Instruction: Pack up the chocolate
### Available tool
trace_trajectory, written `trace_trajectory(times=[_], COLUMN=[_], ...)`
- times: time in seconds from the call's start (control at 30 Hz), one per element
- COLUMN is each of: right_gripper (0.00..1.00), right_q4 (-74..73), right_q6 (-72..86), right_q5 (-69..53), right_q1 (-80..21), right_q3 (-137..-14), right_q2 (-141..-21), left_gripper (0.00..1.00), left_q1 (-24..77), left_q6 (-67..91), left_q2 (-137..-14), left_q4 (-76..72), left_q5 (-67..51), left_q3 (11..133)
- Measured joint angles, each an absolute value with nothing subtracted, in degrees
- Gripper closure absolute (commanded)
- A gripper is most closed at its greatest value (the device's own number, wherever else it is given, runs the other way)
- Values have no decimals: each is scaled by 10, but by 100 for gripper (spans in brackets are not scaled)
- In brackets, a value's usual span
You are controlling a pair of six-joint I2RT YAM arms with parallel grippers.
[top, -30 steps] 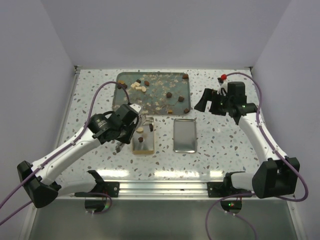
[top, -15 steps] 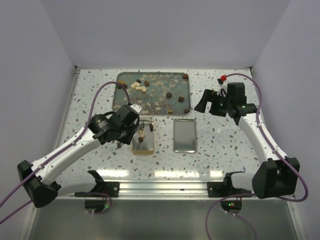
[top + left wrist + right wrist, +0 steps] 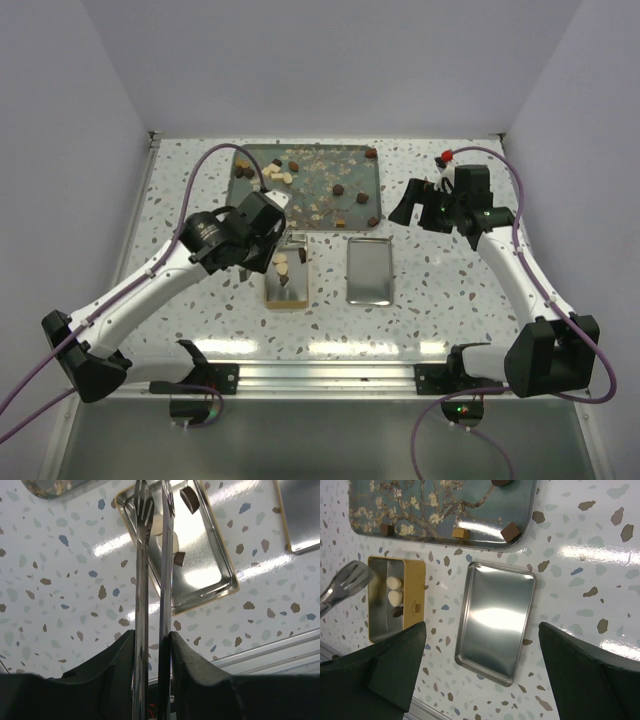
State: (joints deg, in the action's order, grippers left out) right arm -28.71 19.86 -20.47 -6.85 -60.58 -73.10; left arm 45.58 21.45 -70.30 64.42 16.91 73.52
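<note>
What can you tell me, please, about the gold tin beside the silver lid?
The gold tin is a shallow rectangle, gold outside and mirror-bright silver inside, apparently metal. It lies flat and open on the speckled table, just nearer than the flowered tray and left of the silver lid, apart from both. Inside lie two cream pieces and at least one dark piece. The tongs in the left pincer hang over its far end; contact cannot be judged.

Speckled terrazzo table (image 3: 450, 280), blossom-patterned blue-grey tray (image 3: 485, 517) at its far side, mostly brown chocolate pieces strewn on tray, open gold tin (image 3: 412, 592) just nearer, shallow steel lid (image 3: 495, 622) beside it to the right, slotted metal tongs (image 3: 141, 605) above the tin.
</note>
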Motion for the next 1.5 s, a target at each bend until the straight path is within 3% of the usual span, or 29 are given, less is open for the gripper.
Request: trace_trajectory(times=[0.3,0.7,1.5], right_gripper=[2,3,2], right_q4=[-287,-288,-293], right_q6=[198,194,184], right_q5=[-204,-204,-203], right_q1=[-69,-69,-69], right_q3=[-604,-596,-588], right_q2=[-731,-731,-731], left_gripper=[62,61,56], left_q1=[454,360,357], left_q6=[188,156,152], left_q2=[-754,-858,-905], left_q4=[657,596,529], left_q5=[206,254,238], left_q3=[851,858,778])
